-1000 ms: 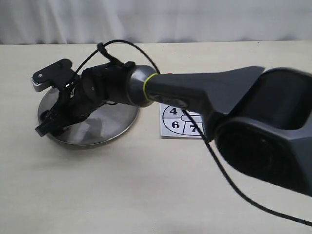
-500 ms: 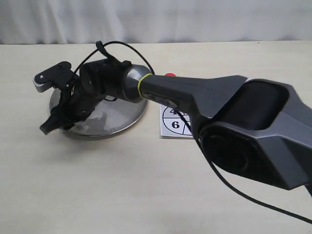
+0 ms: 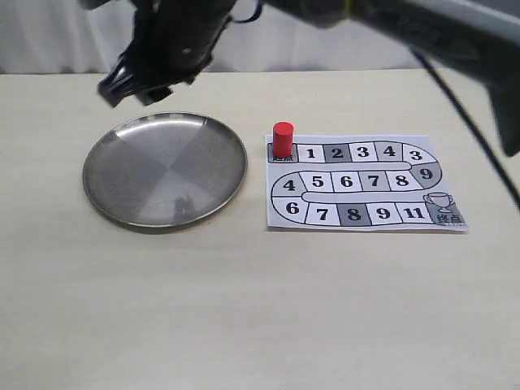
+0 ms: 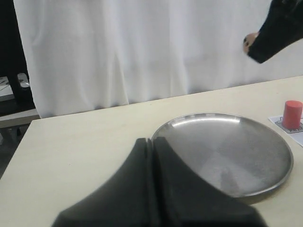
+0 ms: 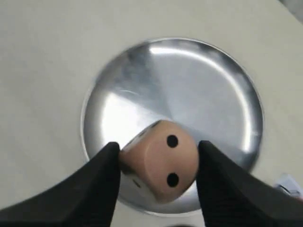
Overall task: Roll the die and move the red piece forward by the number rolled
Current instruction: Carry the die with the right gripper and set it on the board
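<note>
On the counter (image 3: pixel 244 309), a steel plate (image 3: pixel 165 169) lies at 9 o'clock from the paper board (image 3: pixel 366 183), near it but not touching. In the air over the plate, toward its 11 o'clock rim, the right end effector (image 5: pixel 157 147) is clamped narrowly on the die (image 5: pixel 158 165). The die is pale beige with rounded corners, and a two-pip face is turned to the wrist camera. The red piece (image 3: pixel 282 139) stands upright on the board's 10 o'clock corner square. The left end effector (image 4: pixel 151 146) has its fingers pressed flat together and points toward the plate.
</note>
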`<state>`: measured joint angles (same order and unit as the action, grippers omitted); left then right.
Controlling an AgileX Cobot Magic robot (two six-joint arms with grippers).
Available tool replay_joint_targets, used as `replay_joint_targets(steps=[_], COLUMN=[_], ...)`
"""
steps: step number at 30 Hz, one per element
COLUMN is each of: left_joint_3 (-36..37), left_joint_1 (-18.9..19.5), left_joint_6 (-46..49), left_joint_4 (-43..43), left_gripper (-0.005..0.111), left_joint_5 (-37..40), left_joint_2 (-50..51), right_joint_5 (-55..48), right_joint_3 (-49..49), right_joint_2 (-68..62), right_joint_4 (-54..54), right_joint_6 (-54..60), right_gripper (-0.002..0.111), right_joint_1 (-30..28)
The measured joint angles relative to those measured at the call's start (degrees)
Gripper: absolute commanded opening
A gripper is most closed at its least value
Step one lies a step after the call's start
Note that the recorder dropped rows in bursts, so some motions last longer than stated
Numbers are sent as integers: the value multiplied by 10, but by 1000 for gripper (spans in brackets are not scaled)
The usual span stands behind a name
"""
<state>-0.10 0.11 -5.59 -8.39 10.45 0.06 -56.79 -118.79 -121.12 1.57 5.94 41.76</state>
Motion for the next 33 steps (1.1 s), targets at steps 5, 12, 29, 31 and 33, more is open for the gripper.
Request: replay_joint_targets(steps=[5, 12, 29, 31, 33], left_joint_3=[0, 0, 0, 0, 0], left_joint_1=[0, 0, 0, 0, 0], left_joint_6=[0, 0, 0, 0, 0], left_joint_4=[0, 0, 0, 0, 0], left_gripper=[0, 0, 0, 0, 0], left_joint_5=[0, 0, 0, 0, 0], left_joint_2=[0, 0, 0, 0, 0], right_joint_5=[-5, 125, 321, 341, 354], right_joint_3=[86, 310, 436, 436, 436], right_joint_2=[49, 71, 69, 59, 44], right_joint_4=[4, -52, -59, -47, -43], right_joint_6=[-18, -21, -23, -23, -23], right_gripper=[4, 4, 37, 52, 64], right_joint_1=[-82, -203, -248, -248, -248])
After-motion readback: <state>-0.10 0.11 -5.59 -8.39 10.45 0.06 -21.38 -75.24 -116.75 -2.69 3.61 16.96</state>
